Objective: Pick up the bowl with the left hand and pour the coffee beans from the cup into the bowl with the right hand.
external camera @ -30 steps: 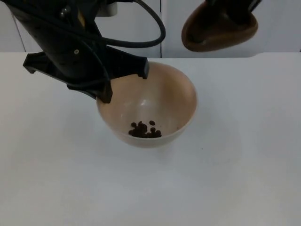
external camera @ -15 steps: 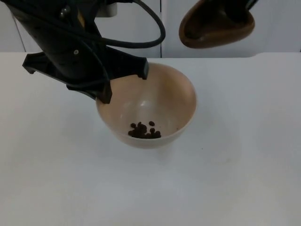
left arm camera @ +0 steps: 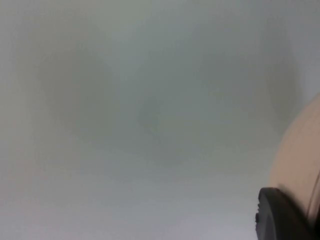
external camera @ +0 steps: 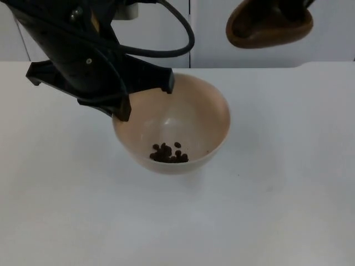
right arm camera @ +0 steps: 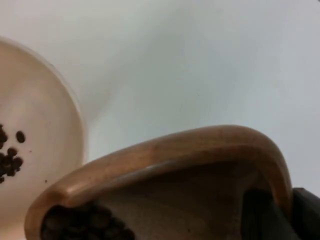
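Since a second ago: cup [external camera: 270, 25] shifted toward the right edge and a little up, away from over the bowl [external camera: 172, 124]; bowl and left hand [external camera: 145, 100] unmoved.

Held by the right hand [right arm camera: 280, 215], clamped on the cup's rim, with one dark finger inside the wall and one outside. Kept high over the desk's [external camera: 277, 194] far edge, against the grey wall [external camera: 333, 33], beyond the bowl and to its right. Tipped with its mouth toward the bowl, so that beans can slide out. Judged: too far to the right just now for a clean fall into the bowl.

Seen from the right wrist, a dark heap of beans [right arm camera: 82, 222] left in the cup's low lip, so pour judged unfinished.

Left hand clamped on the bowl's rim at the side toward the far left corner, one finger [external camera: 168, 83] inside, one [external camera: 123, 111] outside. Gripped there to leave the bowl's right side free for the cup. Bowl near the desk's middle; lifted off the desk. Small cluster of beans [external camera: 169, 153] already in its bottom.

Risk, judged: beans spilling onto the desk if tipped further before coming back over the bowl.
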